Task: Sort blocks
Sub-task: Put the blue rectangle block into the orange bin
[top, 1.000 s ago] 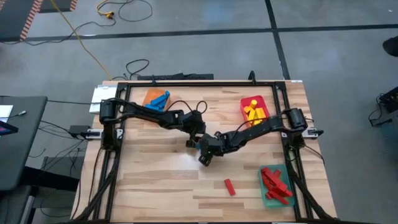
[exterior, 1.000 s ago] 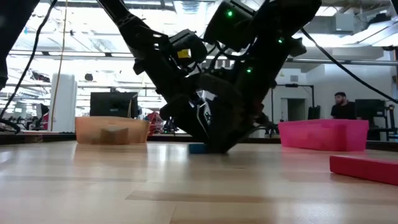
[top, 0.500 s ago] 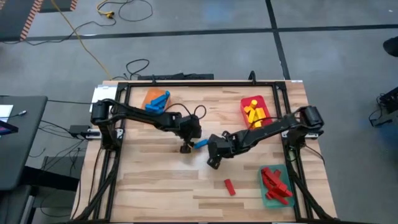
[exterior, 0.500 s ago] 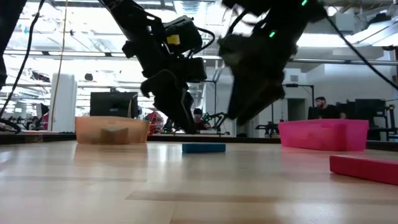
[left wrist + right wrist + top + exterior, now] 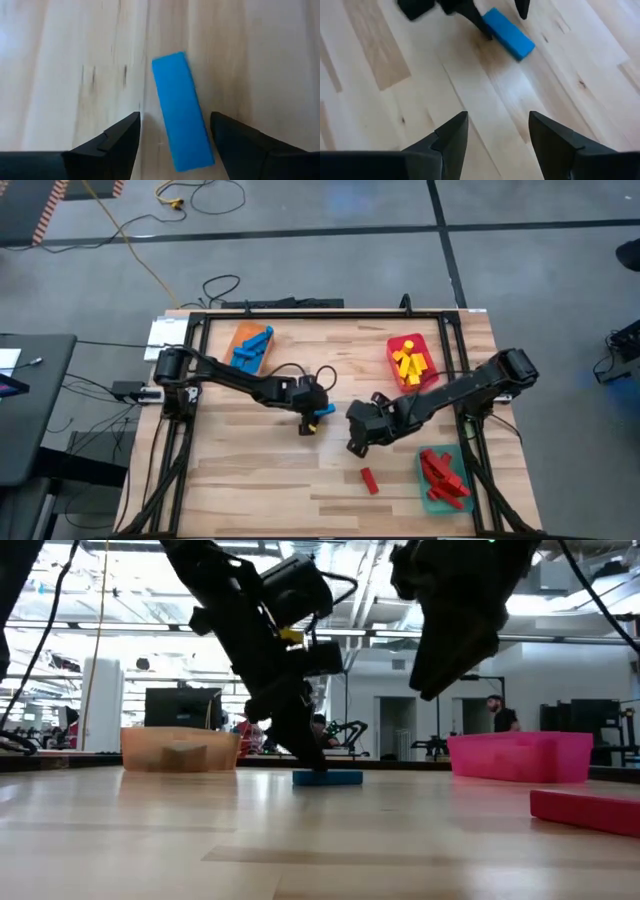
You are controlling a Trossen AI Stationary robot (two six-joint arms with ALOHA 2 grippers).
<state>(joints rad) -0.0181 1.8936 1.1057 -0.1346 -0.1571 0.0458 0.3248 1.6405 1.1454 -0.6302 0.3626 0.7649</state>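
Blocks are mostly sorted already — one blue block [image 5: 322, 411] lies flat on the table [image 5: 240, 470] at mid-frame in the high view, between the spread fingers of the left gripper [image 5: 172, 137], which grips nothing. Just right of it, the right gripper [image 5: 497, 132] hangs above the wood, fingers apart and empty. A red block [image 5: 369, 480] lies lower down — near the green tray [image 5: 432, 497].

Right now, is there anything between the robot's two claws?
Only bare table. In the high view nothing lies between the left gripper, down over the blue block, and the right gripper. Both are open.
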